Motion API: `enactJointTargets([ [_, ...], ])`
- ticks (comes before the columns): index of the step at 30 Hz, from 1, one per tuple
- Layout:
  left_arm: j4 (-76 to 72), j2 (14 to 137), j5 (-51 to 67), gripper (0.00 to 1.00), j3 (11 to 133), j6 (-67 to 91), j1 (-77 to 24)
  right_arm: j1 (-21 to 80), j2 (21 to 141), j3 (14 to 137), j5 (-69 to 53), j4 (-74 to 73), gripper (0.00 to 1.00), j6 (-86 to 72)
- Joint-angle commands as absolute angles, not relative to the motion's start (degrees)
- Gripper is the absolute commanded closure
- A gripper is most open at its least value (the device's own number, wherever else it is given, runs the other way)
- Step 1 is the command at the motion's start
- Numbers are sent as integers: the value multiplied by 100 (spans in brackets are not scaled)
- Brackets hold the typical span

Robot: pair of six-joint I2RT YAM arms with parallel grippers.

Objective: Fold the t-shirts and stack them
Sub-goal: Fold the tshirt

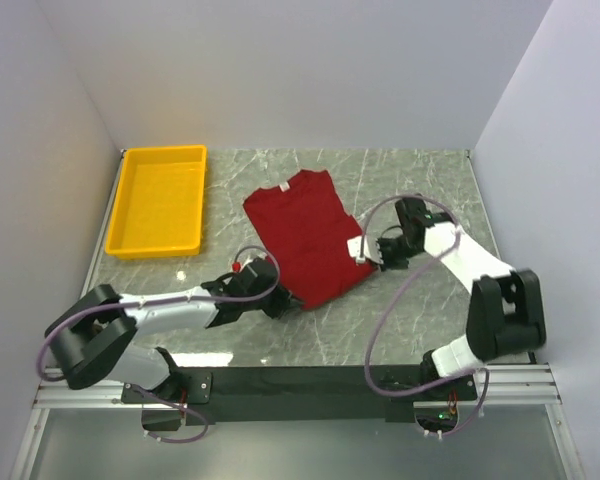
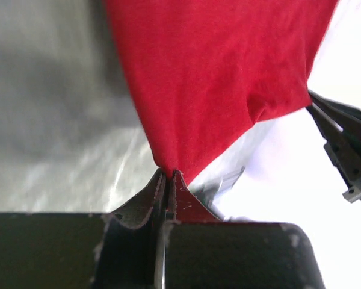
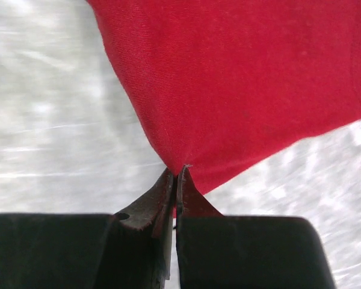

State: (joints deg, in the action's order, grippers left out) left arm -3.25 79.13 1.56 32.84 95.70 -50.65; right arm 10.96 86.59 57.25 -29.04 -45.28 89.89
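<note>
Shirt [image 1: 305,235] pinched at two points
Left claw [image 1: 288,300] clamps its near corner; right claw [image 1: 365,250] clamps its right edge, mid-worktop [image 1: 400,320].

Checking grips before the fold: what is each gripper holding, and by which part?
Both hold the red t-shirt: the left gripper pinches one corner of its bottom edge, the right gripper the other corner.

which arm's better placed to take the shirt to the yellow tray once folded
Left, probably. The left gripper is shut on the near corner of the t-shirt, on the same side as the yellow tray. The right gripper, shut on the other corner, would have to reach across.
</note>
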Motion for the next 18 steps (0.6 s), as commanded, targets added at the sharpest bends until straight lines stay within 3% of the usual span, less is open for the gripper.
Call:
enactJointTargets([
  [1,-18,7454,264,100,3182,9790,-5570,958,7642,5204,-3146,-5210,100,8789],
  [9,965,6540,26,100,3366,10108,-6170,914,6127,4824,-3252,-5792,100,8324],
  [18,1187,5977,-123,99,3603,9510,-5292,914,7241,6836,-3612,-5801,100,7480],
])
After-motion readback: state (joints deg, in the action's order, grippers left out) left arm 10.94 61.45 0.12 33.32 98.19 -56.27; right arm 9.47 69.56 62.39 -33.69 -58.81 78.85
